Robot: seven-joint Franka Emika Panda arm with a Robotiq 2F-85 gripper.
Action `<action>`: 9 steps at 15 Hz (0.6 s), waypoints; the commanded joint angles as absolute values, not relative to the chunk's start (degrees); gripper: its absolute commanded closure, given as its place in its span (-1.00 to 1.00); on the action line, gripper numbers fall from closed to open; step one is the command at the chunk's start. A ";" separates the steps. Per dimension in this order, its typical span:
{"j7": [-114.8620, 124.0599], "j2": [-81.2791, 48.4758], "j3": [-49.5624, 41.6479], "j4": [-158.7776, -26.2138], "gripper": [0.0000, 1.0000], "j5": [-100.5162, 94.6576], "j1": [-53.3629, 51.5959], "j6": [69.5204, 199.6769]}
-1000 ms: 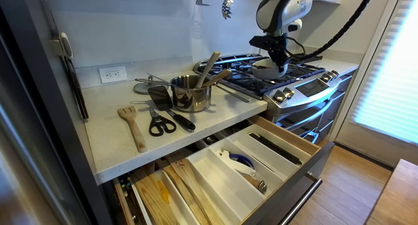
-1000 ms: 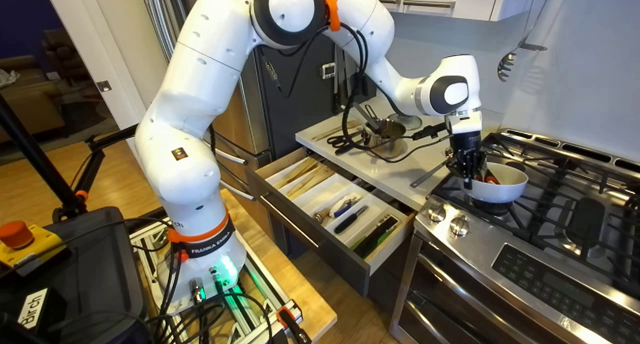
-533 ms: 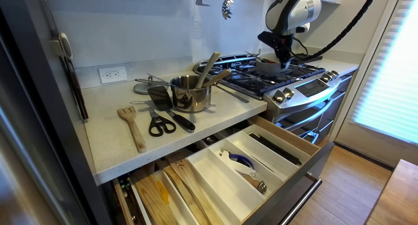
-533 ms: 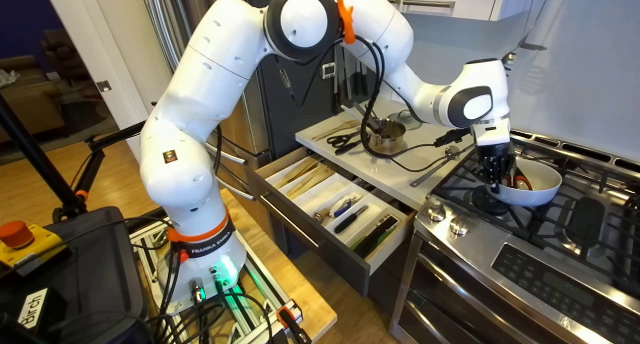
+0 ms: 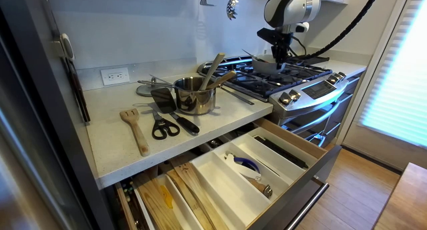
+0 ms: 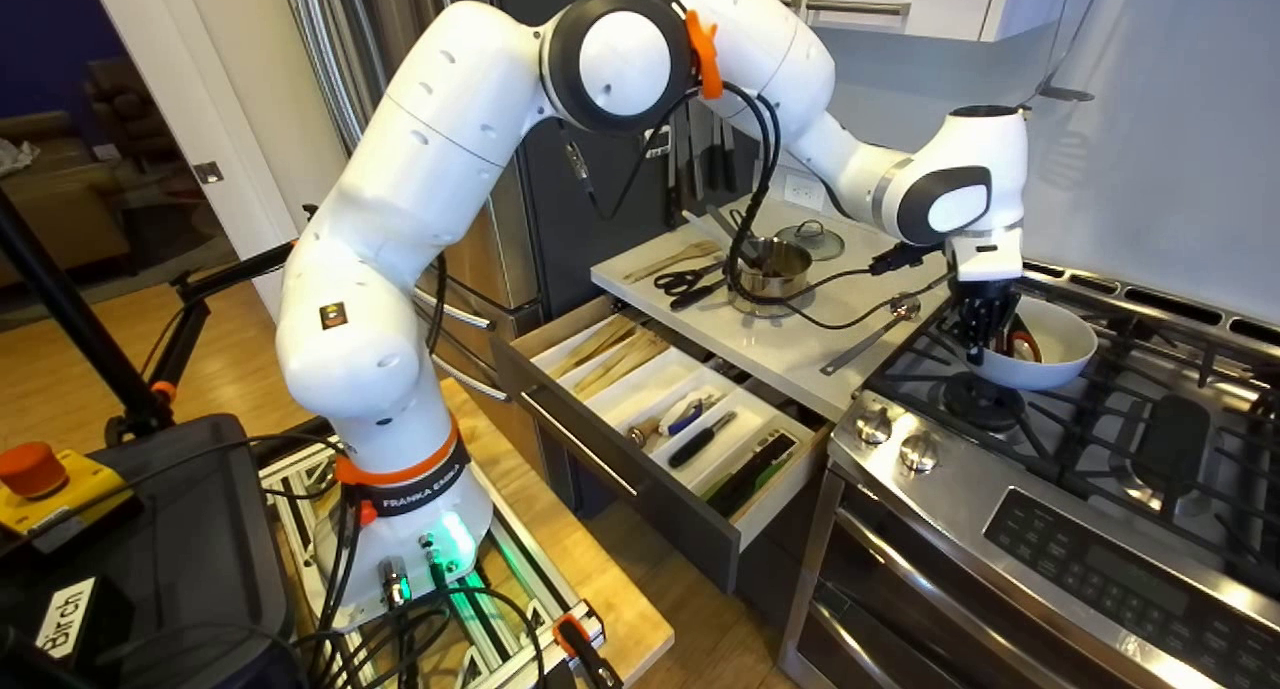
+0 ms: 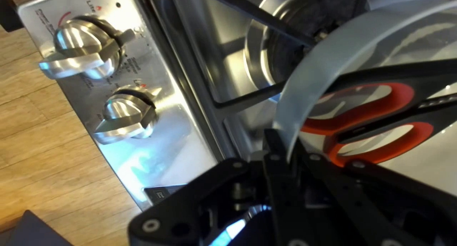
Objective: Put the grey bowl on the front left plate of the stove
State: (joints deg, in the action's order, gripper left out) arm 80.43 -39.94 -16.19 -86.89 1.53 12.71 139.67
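The grey bowl, pale grey in these views, is over the black grates of the stove (image 6: 945, 499) in both exterior views (image 5: 265, 68) (image 6: 1040, 371). My gripper (image 5: 279, 63) is shut on the bowl's near rim; the wrist view shows the rim (image 7: 310, 85) between the fingertips (image 7: 285, 149). Red-and-black scissors-like handles (image 7: 367, 121) lie inside the bowl. The front left plate (image 6: 985, 401) shows its burner uncovered, in front of and left of the bowl in an exterior view. I cannot tell whether the bowl's base touches the grates.
Stove knobs (image 6: 918, 452) line the front edge. A steel pot (image 5: 196, 98) with utensils stands on the counter left of the stove. A long-handled ladle (image 6: 865, 339) lies beside the stove's edge. The drawer below (image 6: 580, 469) is open.
The bowl and gripper moved off the front left burner toward the back right of the stove, then slightly back to the left. The burner shows more now. The grip on the rim is unchanged.
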 commanded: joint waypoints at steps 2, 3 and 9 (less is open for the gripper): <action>79.43 -39.96 -16.55 -85.73 0.86 2.22 12.32 135.31; 79.21 -39.95 -16.46 -85.33 0.86 2.16 12.36 133.32; 83.39 -43.15 -18.88 -84.08 0.96 0.25 10.45 136.72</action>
State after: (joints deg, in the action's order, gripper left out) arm 80.53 -41.43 -16.90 -85.46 1.30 11.83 134.04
